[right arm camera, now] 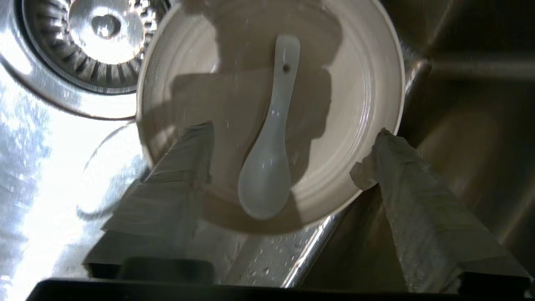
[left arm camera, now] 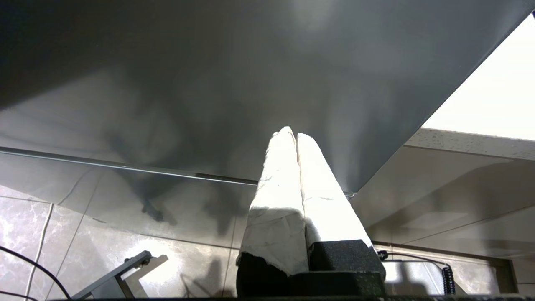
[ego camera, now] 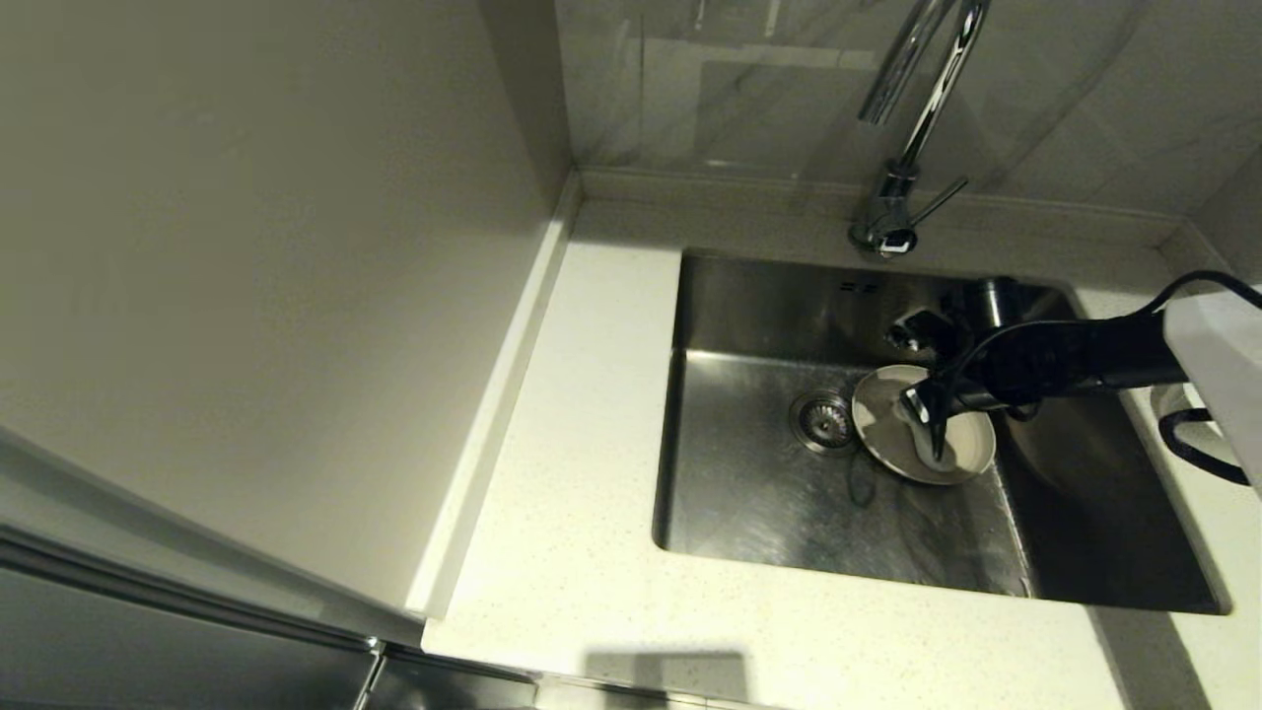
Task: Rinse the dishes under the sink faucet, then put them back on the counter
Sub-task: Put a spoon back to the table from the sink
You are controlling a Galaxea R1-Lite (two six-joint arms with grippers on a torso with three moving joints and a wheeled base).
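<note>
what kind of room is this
Most likely a kitchen: a square stainless-steel sink set in a speckled off-white counter, a tall chrome gooseneck faucet behind it, and a white plate with a white soup spoon in the basin.

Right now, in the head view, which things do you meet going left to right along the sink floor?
Drain strainer → plate with the soup spoon on it → right gripper, open above them.
</note>
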